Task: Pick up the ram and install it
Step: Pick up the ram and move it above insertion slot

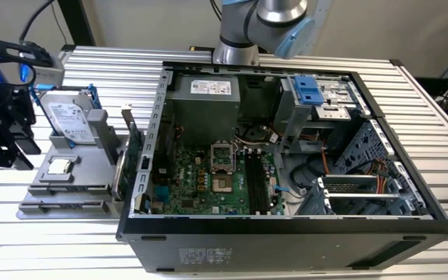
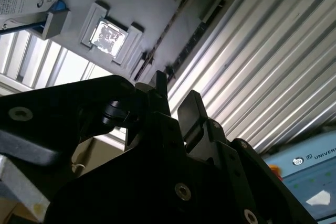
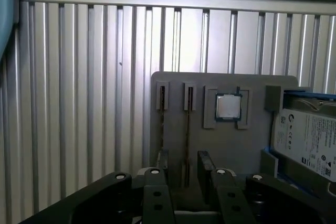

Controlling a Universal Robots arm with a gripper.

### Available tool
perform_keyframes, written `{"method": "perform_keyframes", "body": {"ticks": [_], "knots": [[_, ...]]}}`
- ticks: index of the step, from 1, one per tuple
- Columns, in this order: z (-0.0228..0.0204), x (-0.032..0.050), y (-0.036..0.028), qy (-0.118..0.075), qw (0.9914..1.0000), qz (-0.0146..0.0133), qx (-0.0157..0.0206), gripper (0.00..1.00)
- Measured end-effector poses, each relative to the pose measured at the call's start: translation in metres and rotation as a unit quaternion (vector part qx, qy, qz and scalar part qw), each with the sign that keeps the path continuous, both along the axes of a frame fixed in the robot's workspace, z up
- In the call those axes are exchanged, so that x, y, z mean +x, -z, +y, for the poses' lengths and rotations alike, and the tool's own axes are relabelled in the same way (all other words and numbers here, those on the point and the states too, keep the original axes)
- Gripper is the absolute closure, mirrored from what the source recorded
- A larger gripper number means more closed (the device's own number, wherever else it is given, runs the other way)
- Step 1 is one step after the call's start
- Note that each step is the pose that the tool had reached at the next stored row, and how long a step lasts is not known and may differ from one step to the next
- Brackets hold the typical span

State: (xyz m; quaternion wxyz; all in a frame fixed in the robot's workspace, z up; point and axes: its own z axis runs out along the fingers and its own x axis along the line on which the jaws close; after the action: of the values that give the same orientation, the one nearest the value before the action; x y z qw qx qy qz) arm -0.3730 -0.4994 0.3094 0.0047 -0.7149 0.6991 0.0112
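closest to you in both wrist views is the gripper [image 3: 184, 178], its two black fingers [image 3: 209, 169] standing apart with a clear gap and nothing held between them. under everything runs the ribbed aluminium table [image 1: 434, 116]. on it lies the open computer case [image 1: 286, 224], its green motherboard [image 1: 196, 186] facing up. just beside the case, on the exterior view's left, sits the grey holder [image 1: 80, 175], and the gripper hangs at the holder's side away from the case. the silver hard drive [image 1: 72, 122] with blue rails leans in the holder's far end, and the green expansion card [image 1: 136, 154] stands on edge between holder and case. the ram [image 3: 187, 140] looks to be the thin dark strip seen edge-on in one of the holder's two narrow slots. in the first wrist view its line runs into the gap between the fingers, though you cannot tell how high above it they are. the small square processor [image 3: 229, 106] rests in its pocket between those slots and the hard drive.
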Motion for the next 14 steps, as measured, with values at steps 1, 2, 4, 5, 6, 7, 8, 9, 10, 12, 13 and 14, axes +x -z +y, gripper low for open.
{"method": "perform_keyframes", "body": {"ticks": [1,2,4,5,6,7,8,9,10,12,13,14], "knots": [[0.0,0.0,0.0011,0.0,1.0,0.0,0.0,0.0],[0.0,0.0,0.002,0.0,1.0,0.0,0.0,0.0],[0.0,0.0,0.0036,0.0,1.0,0.0,0.0,0.0],[0.0,0.0,0.0045,0.0,1.0,0.0,0.0,0.0],[0.0,0.0,0.0056,0.0,1.0,0.0,-0.0001,0.0],[0.0,0.0,0.0067,0.0,1.0,0.0,-0.0001,0.0],[0.0,0.0,0.0078,0.0,1.0,0.0,-0.0001,0.0],[0.0,0.0,0.0088,0.0,1.0,0.0,-0.0001,0.0],[0.0,0.0,0.0098,0.0,1.0,0.0,-0.0002,0.0],[0.0,0.0,0.0118,0.0,1.0,0.0,-0.0001,0.0],[0.0,0.0,0.0128,0.0,1.0,0.0,-0.0002,0.0],[0.0,0.0,0.0137,0.0,1.0,0.0,-0.0002,0.0]]}}
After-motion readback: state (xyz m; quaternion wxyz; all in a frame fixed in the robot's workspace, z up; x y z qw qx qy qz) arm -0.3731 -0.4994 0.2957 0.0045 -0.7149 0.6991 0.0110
